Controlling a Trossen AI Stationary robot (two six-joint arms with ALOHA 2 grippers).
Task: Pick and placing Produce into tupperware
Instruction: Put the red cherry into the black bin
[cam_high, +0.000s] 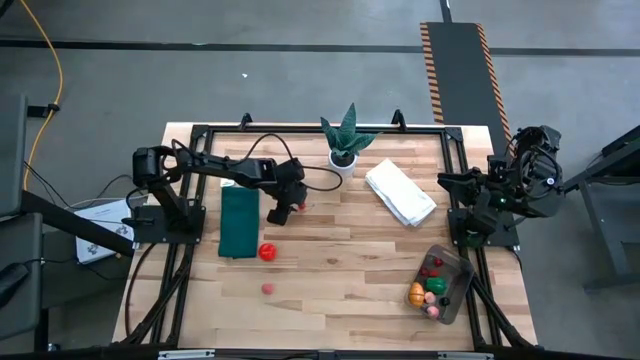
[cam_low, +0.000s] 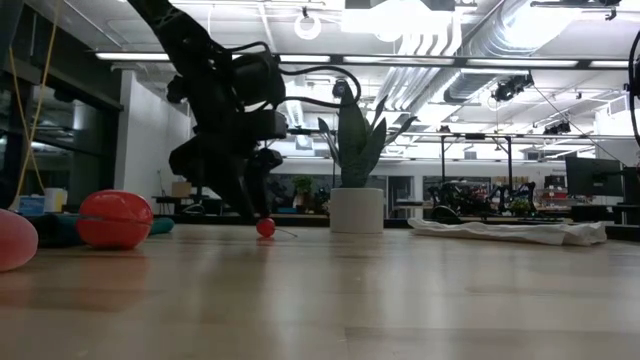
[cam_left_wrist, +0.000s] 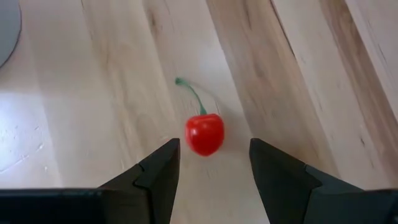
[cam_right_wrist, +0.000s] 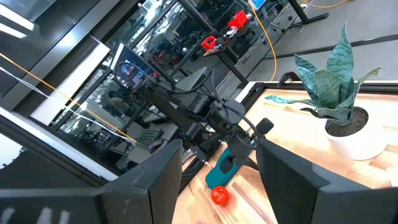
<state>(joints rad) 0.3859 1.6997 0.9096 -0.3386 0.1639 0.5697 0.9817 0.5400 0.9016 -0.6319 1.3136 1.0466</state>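
Note:
A small red cherry (cam_left_wrist: 204, 134) with a green stem lies on the wooden table. My left gripper (cam_left_wrist: 214, 154) is open just above it, pointing steeply down, one fingertip on either side and apart from it. In the low view the cherry (cam_low: 265, 227) sits under the left gripper (cam_low: 252, 200). A red tomato (cam_high: 267, 252) and a small pink fruit (cam_high: 268, 288) lie loose on the table. The clear tupperware (cam_high: 452, 300) at the near right holds several pieces of produce. My right gripper (cam_right_wrist: 217, 163) waits open and level at the table's right edge, with nothing between its fingers.
A dark green mat (cam_high: 240, 222) lies just left of the cherry. A spiky plant in a white pot (cam_high: 345, 150) stands at the far middle, with a folded white cloth (cam_high: 400, 194) to its right. Bare wood lies between the cherry and the tupperware.

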